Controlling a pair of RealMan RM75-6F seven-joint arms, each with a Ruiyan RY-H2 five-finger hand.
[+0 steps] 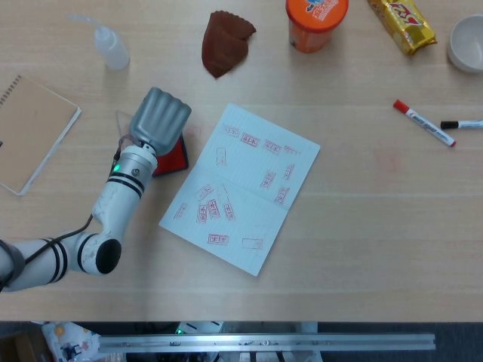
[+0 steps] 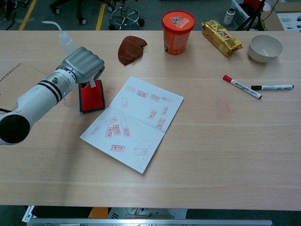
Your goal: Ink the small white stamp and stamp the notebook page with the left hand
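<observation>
Red ink pad, red-stamped white notebook page, grey left hand

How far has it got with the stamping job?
Done: the open notebook page already carries many red marks. In hand: the left hand grips the small white stamp at the far edge of the red ink pad, apparently for inking. Left: carrying the stamp to the page and pressing another mark.

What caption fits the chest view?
Left robot hand holds the small white stamp over the red ink pad, beside the open, already-stamped notebook.
</observation>
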